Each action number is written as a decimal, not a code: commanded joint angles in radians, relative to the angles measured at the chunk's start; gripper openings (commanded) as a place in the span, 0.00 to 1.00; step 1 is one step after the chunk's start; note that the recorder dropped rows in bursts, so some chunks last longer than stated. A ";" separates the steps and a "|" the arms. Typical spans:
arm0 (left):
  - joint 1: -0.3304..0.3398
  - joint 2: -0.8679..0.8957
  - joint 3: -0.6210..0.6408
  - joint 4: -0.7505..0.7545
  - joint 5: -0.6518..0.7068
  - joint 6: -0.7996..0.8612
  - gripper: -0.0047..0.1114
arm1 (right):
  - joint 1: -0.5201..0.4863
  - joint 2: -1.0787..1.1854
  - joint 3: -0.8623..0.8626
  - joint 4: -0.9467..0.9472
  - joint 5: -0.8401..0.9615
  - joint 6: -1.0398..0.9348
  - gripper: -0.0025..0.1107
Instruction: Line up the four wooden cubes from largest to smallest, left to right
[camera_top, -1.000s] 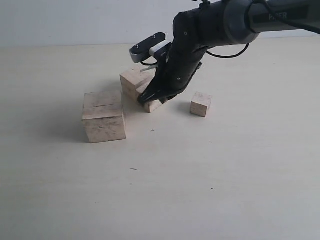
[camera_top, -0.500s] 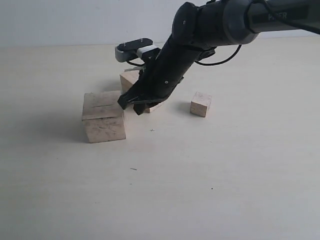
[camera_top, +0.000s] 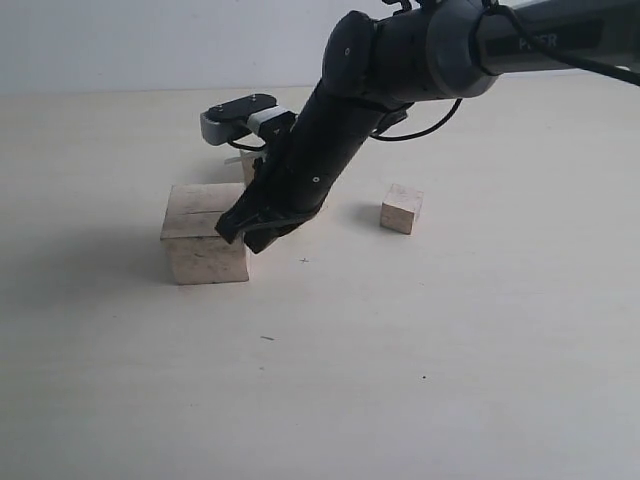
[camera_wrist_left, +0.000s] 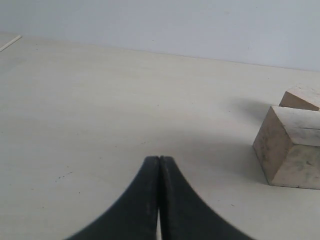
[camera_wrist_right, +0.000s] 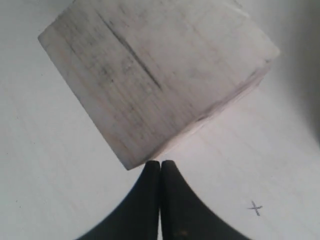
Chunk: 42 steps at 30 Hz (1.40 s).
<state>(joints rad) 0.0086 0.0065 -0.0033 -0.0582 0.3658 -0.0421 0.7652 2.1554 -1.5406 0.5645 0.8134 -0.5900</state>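
In the exterior view my right arm comes in from the right and reaches across the middle. My right claw (camera_top: 256, 238) has its fingers pressed together with nothing between them. Its tip hangs low, just beside the right-hand face of the largest cube (camera_top: 205, 245). That cube stands on the left of the table (camera_top: 450, 350), with a thin slit line (camera_top: 200, 211) across its top. My own arm blocks most of what lies behind it: only a pale edge of a second cube (camera_top: 247, 170) shows past my wrist, and the fourth cube I cannot make out. The smallest cube (camera_top: 402, 209) sits alone on the right, well apart from the others and clear of my arm. A small pencilled cross (camera_top: 304, 261) marks the table near my fingertips.

From my left wrist, my left claw (camera_wrist_left: 159, 162) is also pressed together, empty, over bare table. Well off to one side stands the largest cube (camera_wrist_left: 292, 147), with the second cube (camera_wrist_left: 302, 97) just beyond it, partly covered by it.

From my right wrist, the joined tips of my right claw (camera_wrist_right: 160, 166) point at a lower corner of the largest cube (camera_wrist_right: 160, 75). They are so close that I cannot tell whether they touch. The slit line (camera_wrist_right: 130, 50) runs across its top face, and the cross (camera_wrist_right: 256, 208) lies on the table nearby.
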 joint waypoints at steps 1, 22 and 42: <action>0.002 -0.006 0.003 0.004 -0.010 0.003 0.04 | 0.002 -0.013 -0.002 -0.014 0.004 -0.012 0.02; 0.002 -0.006 0.003 0.004 -0.010 0.004 0.04 | -0.180 -0.109 -0.098 -0.273 -0.329 0.113 0.02; 0.002 -0.006 0.003 0.004 -0.010 0.004 0.04 | -0.160 0.045 -0.141 0.111 -0.416 -0.260 0.95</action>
<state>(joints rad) 0.0086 0.0065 -0.0033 -0.0582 0.3677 -0.0383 0.6046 2.2005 -1.6756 0.6597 0.4118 -0.8268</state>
